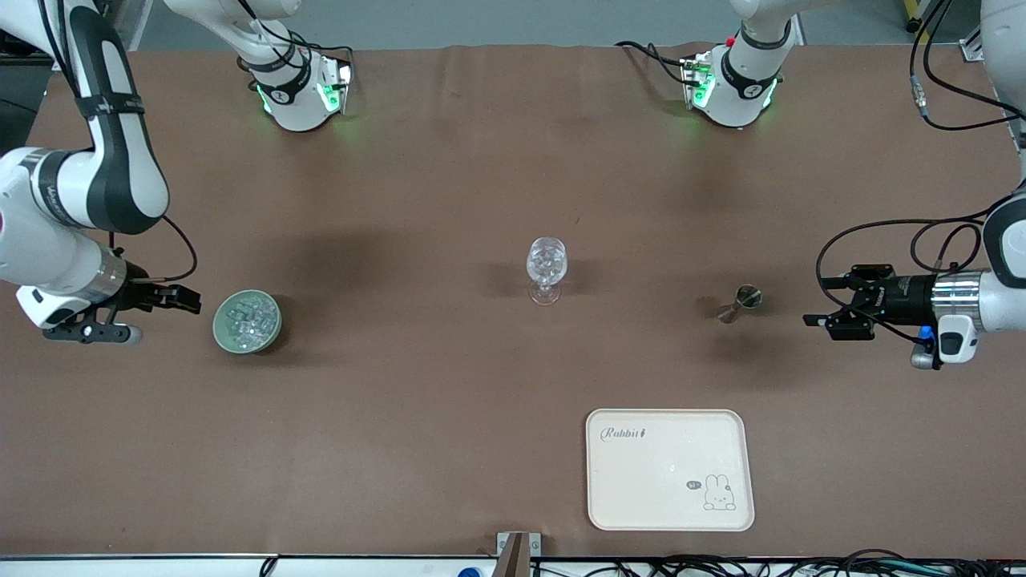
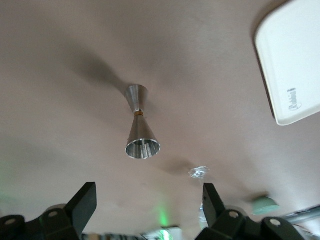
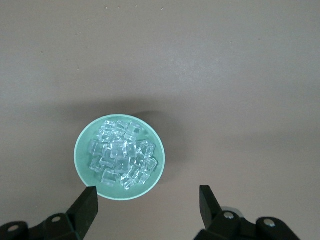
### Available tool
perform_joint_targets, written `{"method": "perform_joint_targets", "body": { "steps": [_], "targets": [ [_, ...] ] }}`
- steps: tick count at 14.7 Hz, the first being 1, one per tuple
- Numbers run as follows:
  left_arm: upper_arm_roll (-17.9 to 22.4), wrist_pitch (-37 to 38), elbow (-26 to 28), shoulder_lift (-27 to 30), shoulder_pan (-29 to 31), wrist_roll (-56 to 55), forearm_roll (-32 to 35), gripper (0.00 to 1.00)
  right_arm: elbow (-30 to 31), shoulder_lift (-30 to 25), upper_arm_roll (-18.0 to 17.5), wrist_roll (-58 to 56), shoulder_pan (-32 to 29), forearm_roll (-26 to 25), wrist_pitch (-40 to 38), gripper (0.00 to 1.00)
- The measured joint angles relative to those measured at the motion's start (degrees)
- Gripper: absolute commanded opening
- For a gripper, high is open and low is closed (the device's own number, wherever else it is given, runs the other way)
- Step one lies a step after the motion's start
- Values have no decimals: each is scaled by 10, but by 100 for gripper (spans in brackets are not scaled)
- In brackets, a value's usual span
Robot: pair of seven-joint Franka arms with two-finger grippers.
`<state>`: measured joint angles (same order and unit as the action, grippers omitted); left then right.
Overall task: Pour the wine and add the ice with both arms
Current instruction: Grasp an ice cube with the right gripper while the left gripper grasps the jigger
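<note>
- Ice (image 1: 248, 321) cubes fill a green bowl (image 1: 227, 339) on the brown bench (image 1: 417, 401), toward the right arm's end.
- Right hand (image 1: 164, 308), fingers spread and empty, hovers just beside the bowl, at its 9 o'clock in the front view.
- Stemmed glass (image 1: 546, 269) stands mid-bench; its contents are hard to make out.
- Left hand (image 1: 826, 319), fingers spread, sits at 3 o'clock from a steel jigger (image 1: 739, 303).
- Cream tray (image 1: 669, 513) lies nearer the front camera.

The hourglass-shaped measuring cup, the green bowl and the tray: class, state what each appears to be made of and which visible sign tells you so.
Measuring cup: probably metal, brushed silver finish; it gleams and its open mouth reflects light.
Green bowl: likely plastic or glazed ceramic; an even, matte pale green, so the look leaves it open. It holds the ice.
Tray: probably plastic or melamine; smooth cream surface with a printed rabbit.
</note>
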<state>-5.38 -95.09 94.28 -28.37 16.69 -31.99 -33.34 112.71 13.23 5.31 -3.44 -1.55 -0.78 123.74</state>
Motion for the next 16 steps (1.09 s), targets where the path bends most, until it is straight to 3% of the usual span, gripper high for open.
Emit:
{"method": "perform_joint_targets", "body": {
  "steps": [5,16],
  "targets": [
    [0,-12,7,-57,10,-51,-66,92,51,16,-1,1,0,2,78,90],
    [0,-42,21,-132,21,-62,-108,79,53,72,-4,26,29,21,155,90]
  ]
}}
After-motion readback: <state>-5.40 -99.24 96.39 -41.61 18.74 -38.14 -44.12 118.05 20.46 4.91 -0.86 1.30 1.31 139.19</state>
